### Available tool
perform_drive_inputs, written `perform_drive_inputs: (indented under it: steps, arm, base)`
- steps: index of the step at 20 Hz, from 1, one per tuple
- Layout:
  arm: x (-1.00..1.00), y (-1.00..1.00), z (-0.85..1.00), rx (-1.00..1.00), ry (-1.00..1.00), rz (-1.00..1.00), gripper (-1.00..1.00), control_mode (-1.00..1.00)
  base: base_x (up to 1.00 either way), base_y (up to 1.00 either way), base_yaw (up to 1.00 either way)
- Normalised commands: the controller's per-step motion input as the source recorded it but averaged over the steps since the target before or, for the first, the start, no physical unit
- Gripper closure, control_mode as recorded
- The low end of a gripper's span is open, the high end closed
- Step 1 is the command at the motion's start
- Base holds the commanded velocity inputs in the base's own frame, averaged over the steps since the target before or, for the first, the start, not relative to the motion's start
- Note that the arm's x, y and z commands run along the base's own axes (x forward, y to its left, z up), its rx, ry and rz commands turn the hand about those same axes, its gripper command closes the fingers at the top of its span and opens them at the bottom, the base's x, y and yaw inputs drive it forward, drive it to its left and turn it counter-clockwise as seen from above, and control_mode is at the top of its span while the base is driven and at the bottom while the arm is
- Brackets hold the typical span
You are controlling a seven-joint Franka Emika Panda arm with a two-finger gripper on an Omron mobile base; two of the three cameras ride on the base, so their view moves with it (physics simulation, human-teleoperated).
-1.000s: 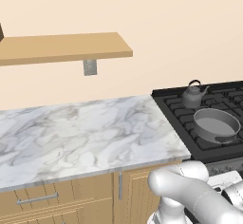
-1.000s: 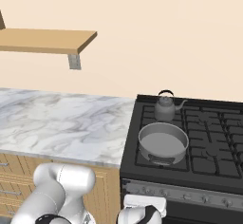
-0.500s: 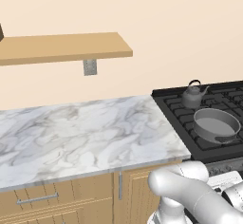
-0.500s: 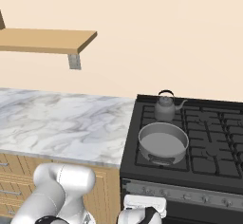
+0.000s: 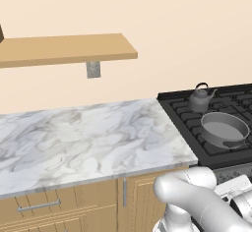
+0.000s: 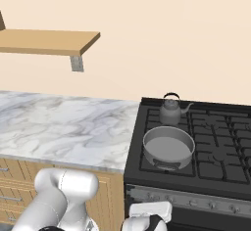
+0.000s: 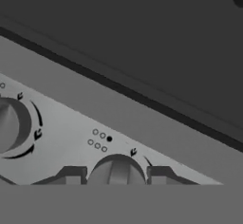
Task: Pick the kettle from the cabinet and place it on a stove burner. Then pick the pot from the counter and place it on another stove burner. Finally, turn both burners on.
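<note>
Kettle (image 6: pixel 170 111) parked on a rear stove burner, pot (image 6: pixel 168 148) on the burner (image 6: pixel 147 162) just in front, so only the knobs remain. Gripper (image 7: pixel 116 173) down at the stove's front panel (image 7: pixel 71 118), fingertips (image 7: pixel 71 174) set either side of a round knob (image 7: pixel 116 171), apparently clenched on it, probably to twist that burner on. A second knob (image 7: pixel 12 123) beside it to the left in the hand view. Knob detail given by the hand view; kettle and pot given by the base views, along with the marble surface (image 5: pixel 88 137) and the bare cabinet shelf (image 5: pixel 69 49).
</note>
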Motion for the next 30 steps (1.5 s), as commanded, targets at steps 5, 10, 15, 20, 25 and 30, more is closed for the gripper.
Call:
perform_drive_inputs:
  steps: [5,10,15,20,25,30]
  arm:
    - [-0.03,0.0,0.02,-0.3,0.0,0.0,1.0,-1.0]
    - [-0.05,0.0,0.11,-0.32,0.0,0.0,1.0,-1.0]
    - [-0.07,0.0,0.14,-0.33,0.0,0.0,1.0,-1.0]
    - [-0.05,0.0,0.11,-0.34,0.0,0.0,1.0,-1.0]
    - [-0.05,0.0,0.04,-0.32,0.0,0.0,1.0,-1.0]
    - [-0.04,0.07,-0.01,-0.12,0.02,0.0,-1.0,-1.0]
  base:
    - [0.0,0.0,0.0]
    - [0.0,0.0,0.0]
    - [0.0,0.0,0.0]
    - [0.0,0.0,0.0]
    - [0.0,0.0,0.0]
    - [0.0,0.0,0.0]
